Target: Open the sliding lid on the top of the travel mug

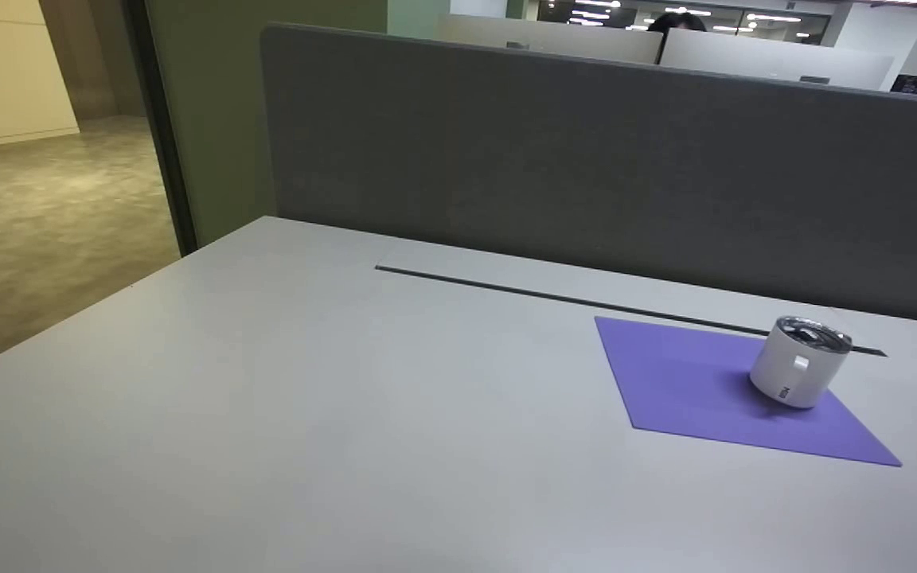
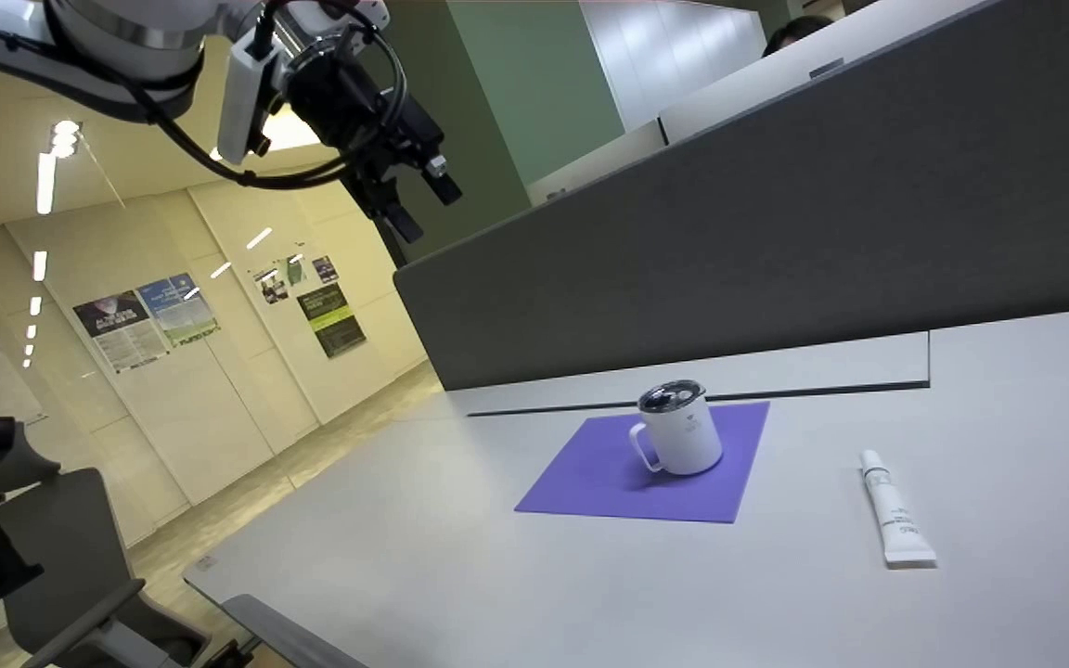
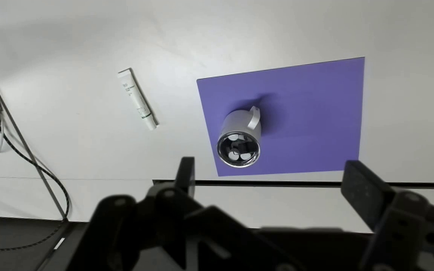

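I held the gripper (image 2: 427, 210) wide, well above the mug (image 2: 686, 441), which stood upright on the mat (image 2: 572, 478), lid (image 2: 671, 396) on top.

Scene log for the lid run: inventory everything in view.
desk: 1, pale, across all views
partition: 1, dark grey, along desk
mat: 1, purple, on desk
strip: 1, black, between mat and partition
mug: 1, white, upright on mat
lid: 1, dark, on mug
tube: 1, white, on desk, off mat
cables: several, black and white, wrist view's left
posters: several, mixed, on wall
chair: 1, dark, past desk edge
head: 1, dark-haired, beyond partition
arm: 1, white and black, above desk level
claw: 1, black, arm's end, open
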### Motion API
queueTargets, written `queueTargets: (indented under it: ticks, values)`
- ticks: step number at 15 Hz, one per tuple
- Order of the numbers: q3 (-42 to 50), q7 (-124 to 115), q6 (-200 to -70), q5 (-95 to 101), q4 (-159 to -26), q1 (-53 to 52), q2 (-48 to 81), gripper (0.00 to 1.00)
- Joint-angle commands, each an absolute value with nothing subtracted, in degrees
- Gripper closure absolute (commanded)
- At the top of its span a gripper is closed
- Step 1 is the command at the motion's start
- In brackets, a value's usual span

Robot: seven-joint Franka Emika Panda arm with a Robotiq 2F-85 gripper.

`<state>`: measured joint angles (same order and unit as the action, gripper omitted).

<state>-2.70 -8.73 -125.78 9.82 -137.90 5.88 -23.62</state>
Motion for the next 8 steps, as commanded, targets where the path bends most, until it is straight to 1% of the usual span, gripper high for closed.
queueTargets:
  ticks: [1,4,8]
  values:
    - [-2.2,-8.9,-125.6,10.1,-137.8,5.3,-23.6,0.0]
    - [-2.2,-8.9,-125.6,10.1,-137.8,5.3,-23.6,0.0]
    - [-1.0,-8.0,-133.3,10.0,-131.1,5.8,-14.0,0.0]
